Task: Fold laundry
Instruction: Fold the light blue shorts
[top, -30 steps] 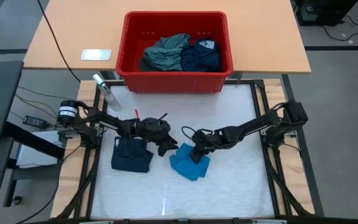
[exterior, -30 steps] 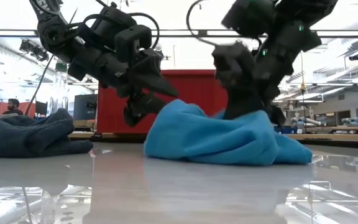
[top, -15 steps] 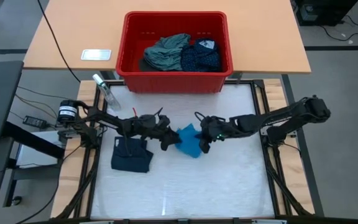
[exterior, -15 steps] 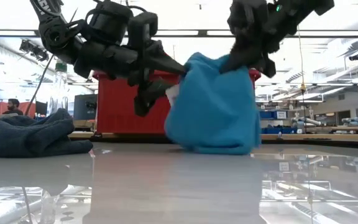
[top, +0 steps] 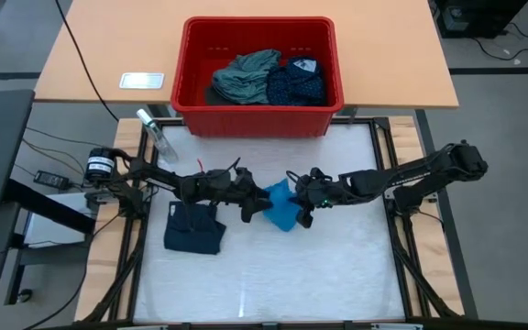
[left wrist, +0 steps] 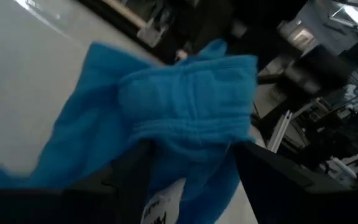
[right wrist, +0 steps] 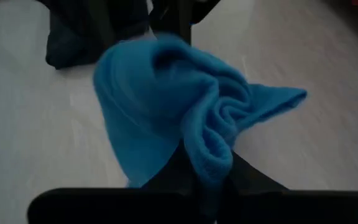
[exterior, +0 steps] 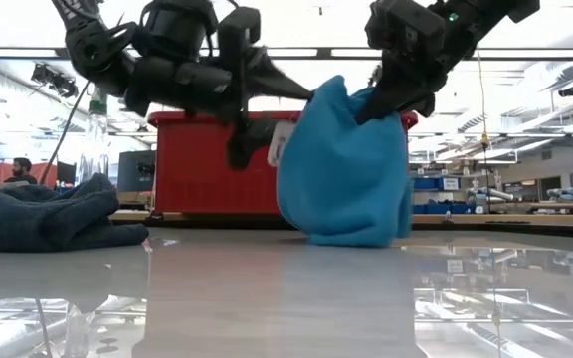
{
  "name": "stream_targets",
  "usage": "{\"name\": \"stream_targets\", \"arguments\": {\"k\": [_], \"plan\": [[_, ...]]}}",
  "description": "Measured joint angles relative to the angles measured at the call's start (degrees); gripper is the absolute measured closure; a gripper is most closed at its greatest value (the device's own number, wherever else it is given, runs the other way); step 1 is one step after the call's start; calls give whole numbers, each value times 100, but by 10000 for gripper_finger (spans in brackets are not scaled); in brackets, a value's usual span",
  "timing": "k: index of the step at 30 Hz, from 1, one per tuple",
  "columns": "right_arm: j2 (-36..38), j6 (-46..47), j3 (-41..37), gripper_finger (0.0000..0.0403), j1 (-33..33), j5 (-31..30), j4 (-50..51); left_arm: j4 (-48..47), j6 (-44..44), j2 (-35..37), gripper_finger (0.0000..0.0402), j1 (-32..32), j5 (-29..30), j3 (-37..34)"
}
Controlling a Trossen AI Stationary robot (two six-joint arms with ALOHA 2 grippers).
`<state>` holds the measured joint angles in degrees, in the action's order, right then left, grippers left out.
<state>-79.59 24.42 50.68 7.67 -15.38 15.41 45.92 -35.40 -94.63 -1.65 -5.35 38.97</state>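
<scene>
The right gripper pinches the bright blue garment (top: 280, 206) above the table's middle.
We see the left gripper (top: 258, 203) open at one top edge and the right gripper (top: 298, 207) closed on the other; the cloth hangs bunched between them, its lower end touching the white table (top: 337, 275); a dark navy garment (top: 193, 229) lies folded beside the left arm; a grey-green shirt (top: 244, 77) and a navy dotted piece (top: 297, 82) sit in the red bin (top: 257, 119).

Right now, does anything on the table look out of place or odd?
Nothing stands out. The bright blue garment hangs bunched between the left gripper and right gripper. The dark navy piece lies folded beside them; other clothes wait in the red bin.
</scene>
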Motion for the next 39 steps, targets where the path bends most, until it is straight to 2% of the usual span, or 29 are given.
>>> {"name": "stream_targets", "arguments": {"k": [4,7,11,14,17,19,21,24,27,29,34,37,39], "plan": [[0,-72,0,370,-1,-13,-27,-268,348,0,153,-3,87,346],[0,-74,0,370,1,-225,30,-940,558,0,160,-15,205,619],[55,-374,0,370,-22,-856,57,-1726,1479,0,213,-20,256,978],[232,-530,0,370,5,-1447,68,-1787,2187,14,261,-39,213,1269],[450,-210,4,361,145,-1816,292,-1910,2405,34,301,-6,16,1583],[512,611,7,344,256,-1609,725,-2348,2447,39,324,119,-34,1695],[466,1517,-48,319,410,-1104,1161,-2925,2448,-74,345,339,-54,1698],[279,2386,-362,273,781,-251,1415,-3869,2234,-462,367,742,-131,1677],[140,2961,-585,232,1241,451,1300,-4060,1686,-830,373,1122,-451,1672],[81,3222,-691,212,1547,657,1252,-4102,1144,-887,370,1163,-546,1680],[1,3366,-807,201,1930,231,635,-3621,898,-882,344,1098,-328,1681],[-43,3087,-804,203,1877,-107,95,-3485,684,-876,321,1108,-310,1687],[-101,3202,-804,204,1742,-385,104,-3497,621,-876,303,1113,-279,1687]]}}
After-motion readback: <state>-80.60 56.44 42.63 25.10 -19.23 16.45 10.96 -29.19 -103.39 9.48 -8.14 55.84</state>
